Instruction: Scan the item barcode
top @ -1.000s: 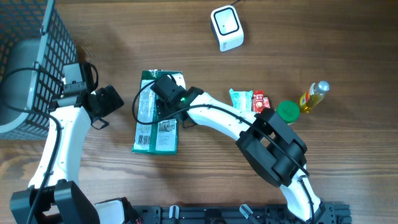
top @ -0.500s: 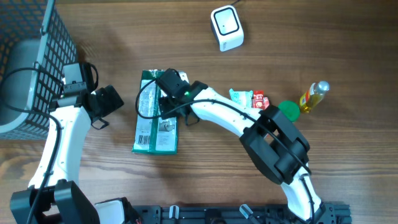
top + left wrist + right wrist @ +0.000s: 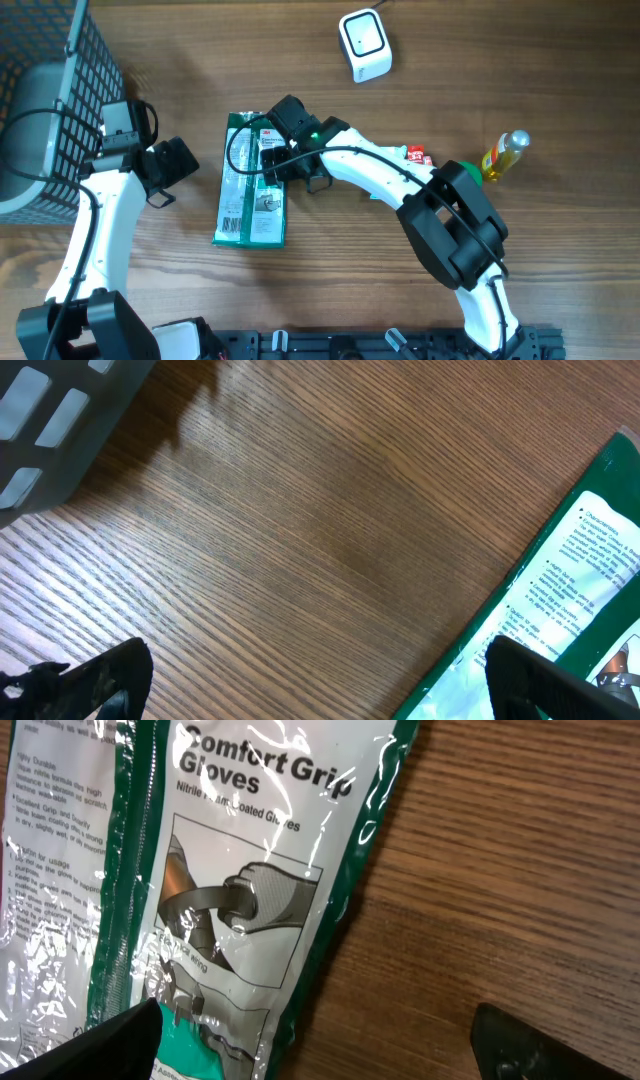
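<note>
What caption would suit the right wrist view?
Open right gripper above a Comfort Grip Gloves pack lying on the wooden table.

We find one corner of the glove packet (image 3: 248,205) hidden under the right end effector (image 3: 290,168); the basket (image 3: 95,70) left of the packet runs off-frame.

1. glove package (image 3: 250,920): the bold heading reads "comfort grip gloves".
2. under it is a smaller line, "nitrile … coated gloves"; the middle word is lost in glare.
3. fine print to the left of the heading: too blurred to read.
4. left wrist view: more small print on the same glove package, illegible.
</note>
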`<state>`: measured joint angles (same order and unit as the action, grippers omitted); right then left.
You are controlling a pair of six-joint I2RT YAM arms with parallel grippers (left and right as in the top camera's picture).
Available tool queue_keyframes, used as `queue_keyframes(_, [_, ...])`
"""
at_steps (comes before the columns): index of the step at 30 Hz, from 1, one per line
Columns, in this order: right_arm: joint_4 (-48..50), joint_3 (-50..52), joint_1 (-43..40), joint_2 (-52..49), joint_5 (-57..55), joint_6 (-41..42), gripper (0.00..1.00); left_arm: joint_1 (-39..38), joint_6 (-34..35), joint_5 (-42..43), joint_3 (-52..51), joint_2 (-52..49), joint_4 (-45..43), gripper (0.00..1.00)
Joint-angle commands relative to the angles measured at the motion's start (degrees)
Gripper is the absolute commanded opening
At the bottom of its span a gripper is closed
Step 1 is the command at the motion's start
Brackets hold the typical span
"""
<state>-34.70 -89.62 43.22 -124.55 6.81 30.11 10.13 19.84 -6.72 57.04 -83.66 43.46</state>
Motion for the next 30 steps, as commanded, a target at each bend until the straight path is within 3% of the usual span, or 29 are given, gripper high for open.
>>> queue_keyframes(1, [-0.1, 1.1, -0.2, -1.6, 2.4, -0.1, 0.99, 0.3, -0.1, 0.1, 0.7, 0.6, -0.1, 1.00])
queue_keyframes(5, [1.6, 1.1, -1.1, -1.6, 8.9, 0.0, 0.99, 0.3, -0.1, 0.1, 0.7, 0.6, -7.6, 1.00])
queue_keyframes(8, [1.4, 1.1, -4.0, -1.5, 14.9, -0.2, 0.99, 0.3, 1.1, 1.8, 0.7, 0.6, -8.5, 1.00])
queue_keyframes(12, [-0.3, 1.1, -9.1, -1.5, 23.3, -3.7, 0.92, 0.2, 3.7, 22.4, 0.7, 0.6, -9.7, 1.00])
queue_keyframes(13, [-0.9, 1.1, -10.1, -1.5, 24.2, -4.2, 0.91, 0.2, 3.1, 25.8, 0.7, 0.6, -9.6, 0.92])
queue_keyframes(14, [-1.3, 1.1, -10.7, -1.5, 24.1, -4.7, 0.89, 0.1, 3.1, 26.7, 0.7, 0.3, -9.0, 1.00])
queue_keyframes(16, [-2.1, 1.2, -11.3, -1.6, 23.9, -4.9, 0.88, -0.5, 3.1, 25.3, 0.2, -0.2, -7.8, 1.00])
queue_keyframes(17, [-2.1, 1.3, -11.3, -1.6, 23.8, -4.9, 0.87, -1.1, 2.5, 24.1, -0.6, -0.6, -7.4, 0.76])
queue_keyframes(18, [-2.0, 1.5, -11.3, -1.6, 23.7, -4.9, 0.87, -1.5, 1.4, 23.5, -1.2, -1.0, -6.8, 0.38])
queue_keyframes(19, [-2.0, 1.6, -11.3, -1.6, 23.7, -5.1, 0.87, -2.0, 0.0, 21.9, -1.9, -1.8, -5.6, 0.16])
queue_keyframes(22, [-2.1, 1.6, -12.2, -1.6, 25.4, -5.6, 0.86, -3.0, -0.3, 14.4, -3.9, -3.6, -4.3, 0.04])
queue_keyframes(30, [-1.0, 5.6, -12.7, -1.6, 29.4, -4.3, 0.86, -6.6, -1.6, 14.3, -9.5, -7.2, -9.0, 0.04])
